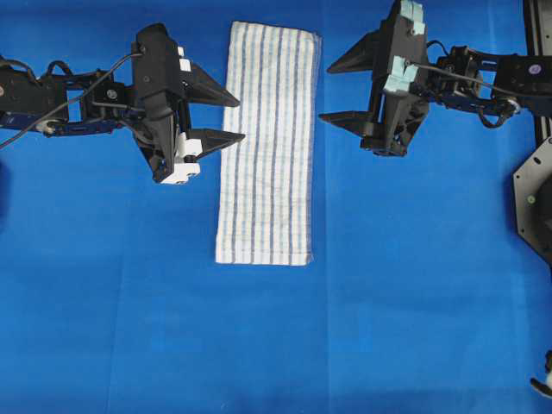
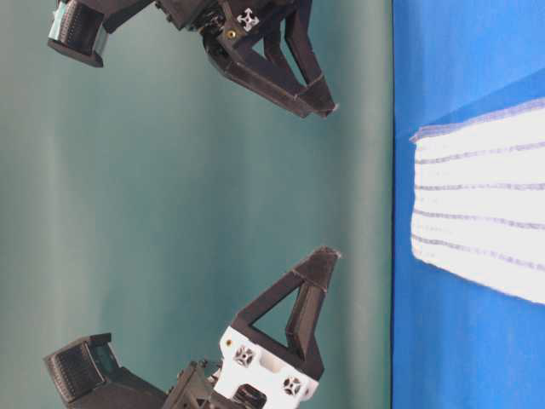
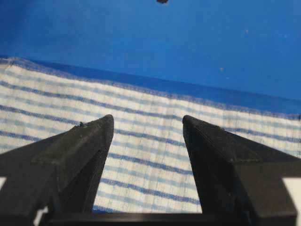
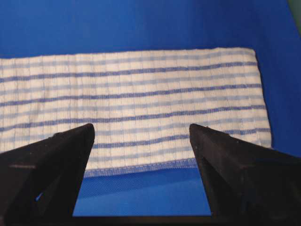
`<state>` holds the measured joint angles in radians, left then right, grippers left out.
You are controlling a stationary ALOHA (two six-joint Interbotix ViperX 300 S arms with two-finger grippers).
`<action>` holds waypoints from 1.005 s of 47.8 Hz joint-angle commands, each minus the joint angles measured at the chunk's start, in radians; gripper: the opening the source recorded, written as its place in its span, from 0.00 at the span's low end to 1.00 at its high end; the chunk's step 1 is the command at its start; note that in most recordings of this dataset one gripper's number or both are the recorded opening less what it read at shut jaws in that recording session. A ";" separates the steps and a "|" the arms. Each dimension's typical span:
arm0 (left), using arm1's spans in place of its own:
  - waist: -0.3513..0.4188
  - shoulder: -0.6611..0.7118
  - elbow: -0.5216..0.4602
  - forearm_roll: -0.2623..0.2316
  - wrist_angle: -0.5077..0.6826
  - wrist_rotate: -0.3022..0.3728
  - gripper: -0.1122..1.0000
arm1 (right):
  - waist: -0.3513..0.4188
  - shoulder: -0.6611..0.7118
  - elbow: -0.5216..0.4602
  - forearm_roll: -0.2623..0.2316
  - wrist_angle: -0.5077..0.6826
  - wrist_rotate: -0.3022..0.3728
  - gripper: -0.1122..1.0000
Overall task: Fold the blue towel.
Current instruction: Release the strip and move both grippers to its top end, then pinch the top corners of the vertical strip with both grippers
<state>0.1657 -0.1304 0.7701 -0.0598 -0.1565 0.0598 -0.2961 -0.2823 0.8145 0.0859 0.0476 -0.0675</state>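
Closest in the table-level view, the two grippers hang above the blue table covering (image 1: 414,328), both with jaws parted and nothing between them. The left gripper (image 1: 226,116) reaches in from the left in the overhead view, its fingertips over the left long edge of the blue-striped white towel (image 1: 267,147); through its wrist camera the striped cloth fills the gap between the fingers, which stand moderately apart. The right gripper (image 1: 334,93), spread wider, stops just beside the towel's right long edge, its tips over bare covering. The towel lies flat as a long narrow strip in the middle of the table, stripes running lengthwise, reaching towards the far edge.
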 commanded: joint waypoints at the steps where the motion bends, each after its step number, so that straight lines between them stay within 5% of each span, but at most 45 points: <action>1: 0.005 -0.023 -0.011 0.002 -0.006 0.005 0.59 | 0.000 -0.003 -0.020 0.000 -0.014 0.000 0.89; 25: 0.278 0.143 -0.083 0.006 -0.081 0.133 0.59 | -0.213 0.230 -0.100 -0.005 -0.143 -0.002 0.89; 48: 0.371 0.448 -0.202 0.006 -0.210 0.130 0.59 | -0.282 0.459 -0.170 0.005 -0.255 0.000 0.89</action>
<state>0.5354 0.3053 0.5983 -0.0552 -0.3528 0.1933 -0.5737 0.1672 0.6688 0.0859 -0.1841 -0.0690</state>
